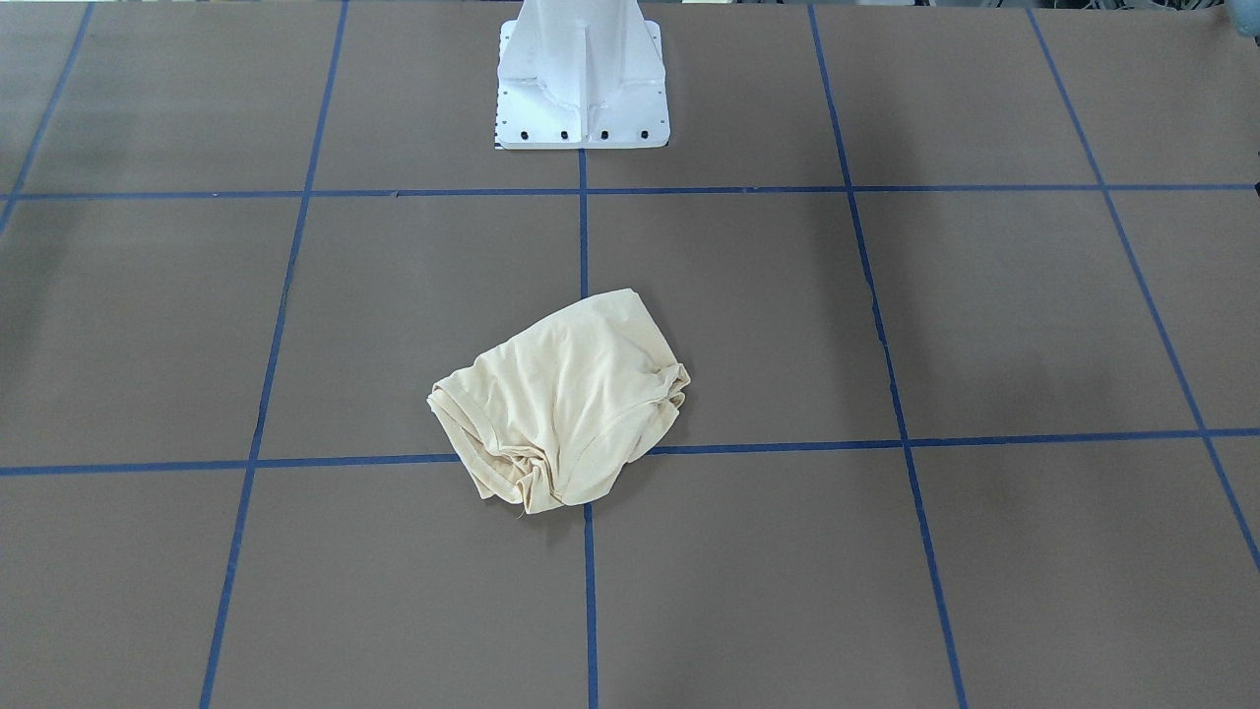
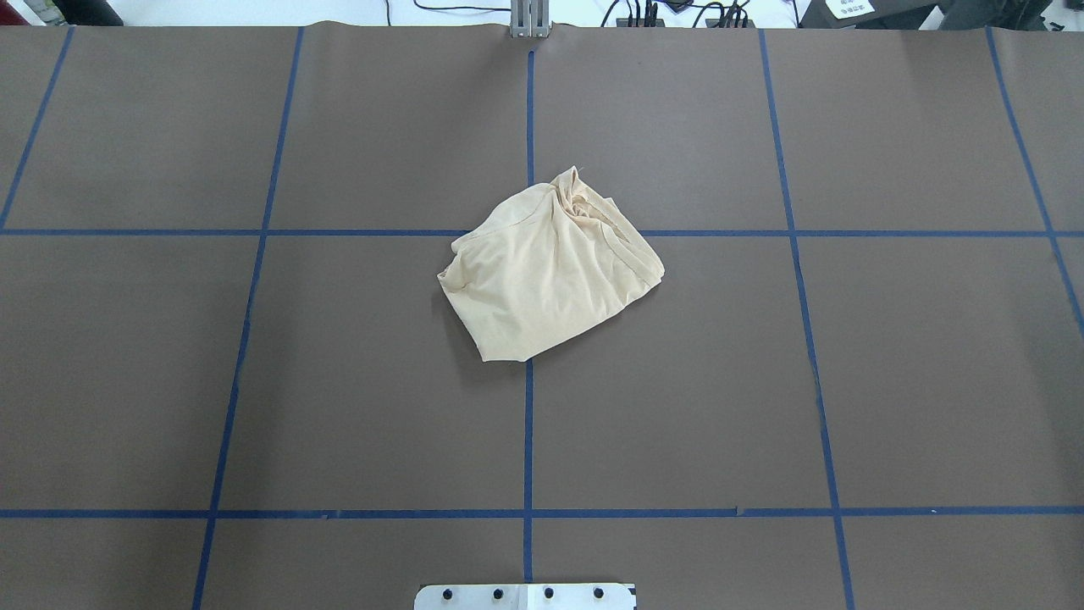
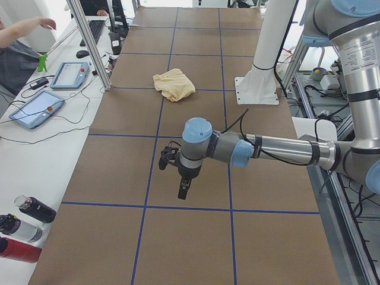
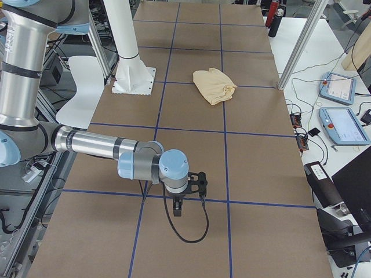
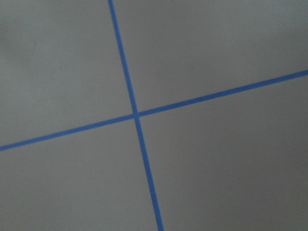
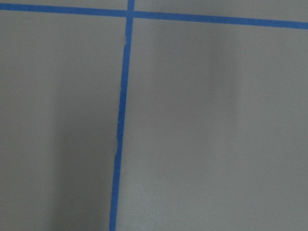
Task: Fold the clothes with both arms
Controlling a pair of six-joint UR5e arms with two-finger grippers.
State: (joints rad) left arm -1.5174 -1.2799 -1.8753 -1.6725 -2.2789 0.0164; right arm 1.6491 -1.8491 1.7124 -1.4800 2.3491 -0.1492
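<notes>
Cream shirt (image 1: 561,394) (crumpled), white pedestal (image 1: 581,89) beyond

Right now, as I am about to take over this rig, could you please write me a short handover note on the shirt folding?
The left gripper hangs over the table's left end, pointing down, far from the shirt; open or shut cannot be told.
The right gripper hangs likewise over the right end; cannot be told either.
The shirt lies in a crumpled heap mid-table, over a crossing of the blue tape lines; its print is hidden.
Done: no neat fold shows.
Left: spread the shirt flat, then fold it with both arms.
</notes>
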